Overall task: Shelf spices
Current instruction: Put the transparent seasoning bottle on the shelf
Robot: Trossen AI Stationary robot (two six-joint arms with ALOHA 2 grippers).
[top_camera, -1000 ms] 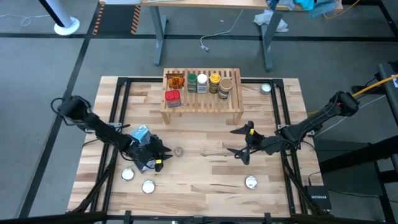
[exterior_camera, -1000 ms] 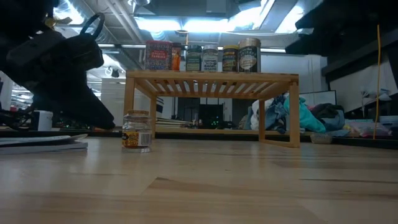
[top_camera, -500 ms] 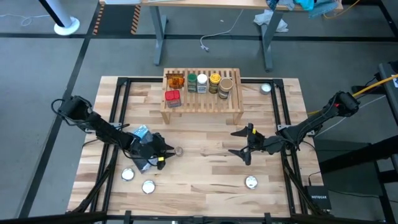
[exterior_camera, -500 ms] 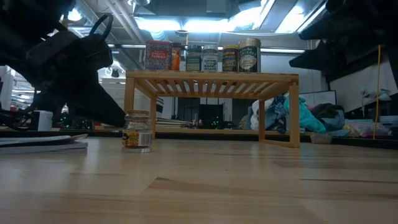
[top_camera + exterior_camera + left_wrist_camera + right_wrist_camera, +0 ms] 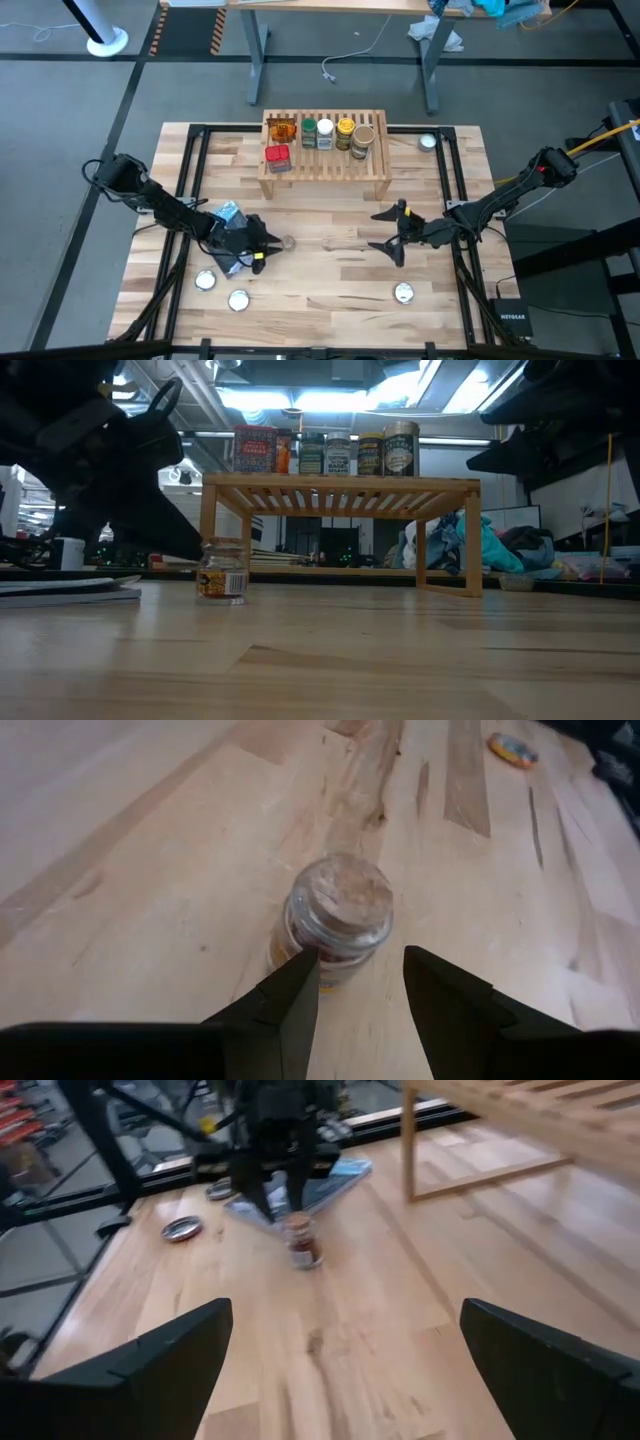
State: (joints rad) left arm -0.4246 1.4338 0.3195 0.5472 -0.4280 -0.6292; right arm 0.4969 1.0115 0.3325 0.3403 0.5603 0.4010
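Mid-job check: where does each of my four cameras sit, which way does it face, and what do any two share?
High: overhead, looking straight down; shows both arms, the shelf, the small clear jar.
Low: table height, level across the table toward the shelf; the arms show dark at the sides.
Left wrist: over the left gripper, open, facing the jar.
Right wrist: behind the open right gripper, facing the left arm.
Shared: all four show the jar.

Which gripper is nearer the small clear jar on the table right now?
Left. The left gripper is right at the small clear jar, fingers open; the right gripper, open, waits across the table.
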